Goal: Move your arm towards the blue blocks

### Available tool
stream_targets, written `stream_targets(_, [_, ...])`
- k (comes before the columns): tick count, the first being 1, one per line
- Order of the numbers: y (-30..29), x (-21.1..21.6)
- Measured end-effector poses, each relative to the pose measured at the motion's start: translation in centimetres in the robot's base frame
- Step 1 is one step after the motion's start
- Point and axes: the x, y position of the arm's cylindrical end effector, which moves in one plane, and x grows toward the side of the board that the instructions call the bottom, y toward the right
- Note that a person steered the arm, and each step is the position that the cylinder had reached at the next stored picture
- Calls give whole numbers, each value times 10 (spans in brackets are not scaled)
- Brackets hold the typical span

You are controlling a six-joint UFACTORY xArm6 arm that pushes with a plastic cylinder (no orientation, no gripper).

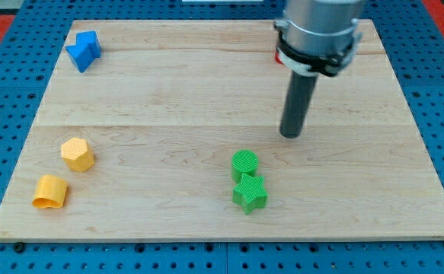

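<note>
My tip [291,135] rests on the wooden table [206,91] right of its centre, a little behind and to the right of the green cylinder [244,163], which touches the green star block [250,193]. It has no pincer and holds nothing. The blue blocks [84,50] lie together in the top left corner, well apart from it. A yellow hexagon block [78,154] and a yellow block [51,191] sit near the bottom left corner.

Bright, even light; soft shadows.
</note>
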Motion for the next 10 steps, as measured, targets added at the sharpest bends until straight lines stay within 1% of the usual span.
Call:
stream_targets(2, [-61, -8])
stream_targets(5, [-72, -8])
stream_targets(6, [-96, -8])
stream_targets(7, [-139, -9])
stream_targets(8, [-212, -31])
stream_targets(9, [-259, -59])
stream_targets(10, [-289, -85])
